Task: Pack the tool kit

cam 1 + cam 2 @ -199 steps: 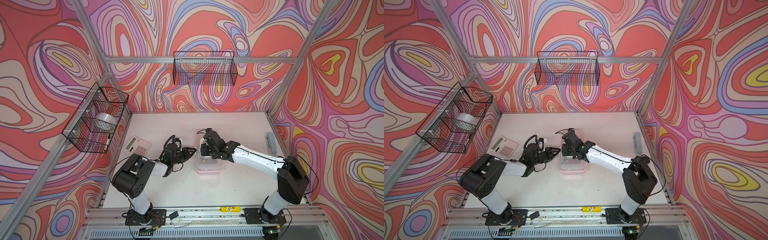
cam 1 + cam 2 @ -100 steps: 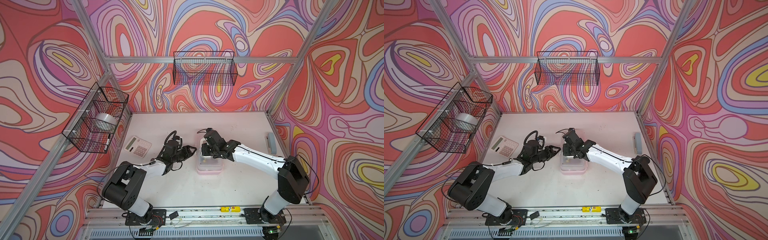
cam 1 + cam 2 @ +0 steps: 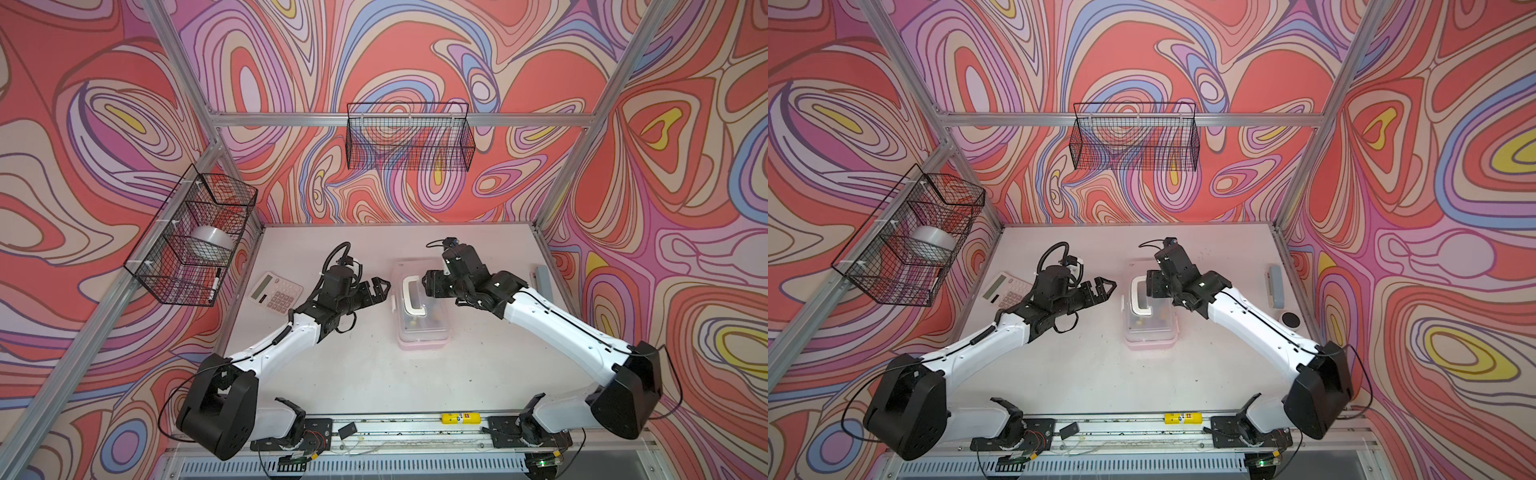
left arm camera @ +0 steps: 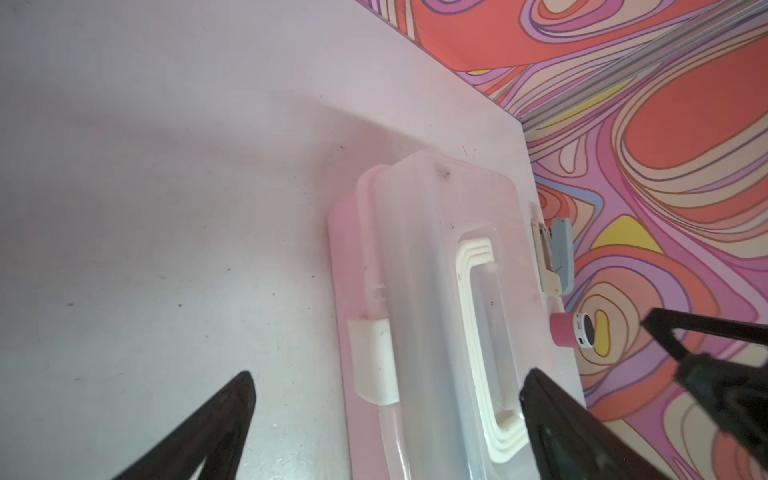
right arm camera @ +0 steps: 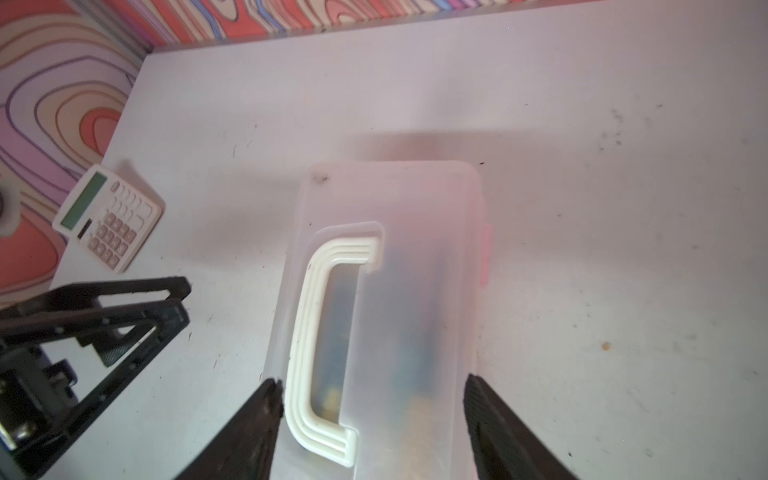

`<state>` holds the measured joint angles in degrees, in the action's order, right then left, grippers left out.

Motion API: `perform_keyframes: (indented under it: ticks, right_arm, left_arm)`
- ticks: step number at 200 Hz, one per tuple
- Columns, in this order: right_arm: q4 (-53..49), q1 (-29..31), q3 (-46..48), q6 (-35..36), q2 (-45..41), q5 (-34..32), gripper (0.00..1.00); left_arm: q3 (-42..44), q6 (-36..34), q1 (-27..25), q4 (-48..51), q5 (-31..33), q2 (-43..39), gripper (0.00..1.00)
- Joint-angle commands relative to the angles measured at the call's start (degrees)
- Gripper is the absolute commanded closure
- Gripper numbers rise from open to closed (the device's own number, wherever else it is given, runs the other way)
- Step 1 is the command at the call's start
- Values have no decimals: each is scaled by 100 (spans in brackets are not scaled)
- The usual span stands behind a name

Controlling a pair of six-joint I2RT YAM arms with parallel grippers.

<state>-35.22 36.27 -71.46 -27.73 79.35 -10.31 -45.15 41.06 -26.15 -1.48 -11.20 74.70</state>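
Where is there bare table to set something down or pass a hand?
Widest bare table: between the tool kit and the front rail. Also along the back wall. Crowded: the middle, with the left gripper beside the kit and the right gripper over it; calculator and stapler line the side edges.

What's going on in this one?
Two robot arms are packing a pink tool kit in the middle of the table. Its translucent lid is on, with tools showing faintly through it. Both grippers are open and empty: the left gripper is beside the kit, the right gripper over the lid. A calculator and a stapler lie aside.
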Motion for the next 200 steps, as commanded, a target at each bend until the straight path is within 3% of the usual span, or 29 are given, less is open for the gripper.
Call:
perform_keyframes:
  ticks: [1,22,34,47,72,100,111,133,159,180,200]
  right_arm:
    - [-185,-155,382,329,-513,-1249,17]
    - [377,-326,1231,390,-1165,-2415,15]
    - [954,-383,1786,549,-1513,-3017,2]
    - [1936,-384,2592,887,-1904,-3444,2]
    - [3466,-384,3729,1337,-2263,-3412,2]
    - [3433,-382,3909,1270,-2085,-3315,2]
    - [3615,-392,4034,1390,-2003,-3316,2]
    - [3911,-406,4172,1532,-1790,-3448,2]
    - [4037,-529,4215,1406,-1769,-3410,2]
    - [4139,-889,4278,1245,-1799,-3040,2]
    - [4267,-1527,4324,1064,-1596,-2871,2]
  left_arm:
    - [-10,-660,43,831,1463,-515,0]
    - [408,-1233,48,559,2354,-1072,0]
    - [836,-1587,49,22,2851,-1380,0]
    - [1405,-2000,42,-808,3259,-1650,0]
    - [2235,-2490,49,-1668,4347,-2082,0]
    - [2613,-3460,81,-1852,5617,-2412,0]
    - [2994,-3782,183,-2530,6058,-2387,0]
    - [3504,-3697,836,-3329,5804,-1987,0]
    - [3938,-3475,1533,-4971,4793,-1277,0]
    - [3688,-3103,2153,-5365,3725,-514,0]
    - [3389,-2935,2620,-5048,3384,-242,0]
